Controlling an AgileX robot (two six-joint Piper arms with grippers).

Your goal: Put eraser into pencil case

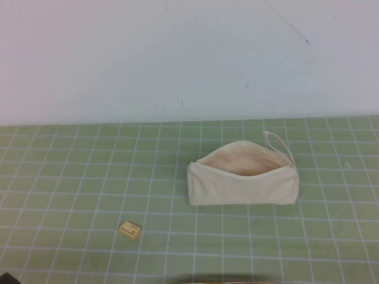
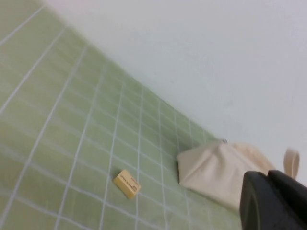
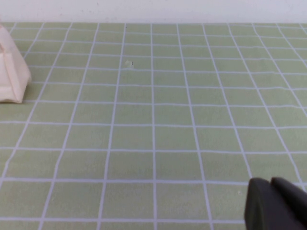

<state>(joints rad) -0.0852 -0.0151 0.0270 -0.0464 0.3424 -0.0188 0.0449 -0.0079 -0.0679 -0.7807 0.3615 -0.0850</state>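
The eraser (image 1: 130,230), a tiny yellow-tan block with a dark mark on top, lies on the green grid mat at the front left. It also shows in the left wrist view (image 2: 127,184). The pencil case (image 1: 243,180), a cream pouch, stands in the middle with its zip open, showing the peach lining, and its loop strap (image 1: 278,142) at the right end. My left gripper (image 2: 267,176) is shut and empty, hovering apart from the eraser and the pouch (image 2: 216,172). My right gripper (image 3: 270,183) is shut and empty over bare mat, right of the pouch's end (image 3: 12,72).
The green grid mat (image 1: 71,177) covers the table up to a white wall (image 1: 177,59) at the back. The dark tip of my left gripper shows at the front left edge of the high view. My right gripper doesn't show in that view.
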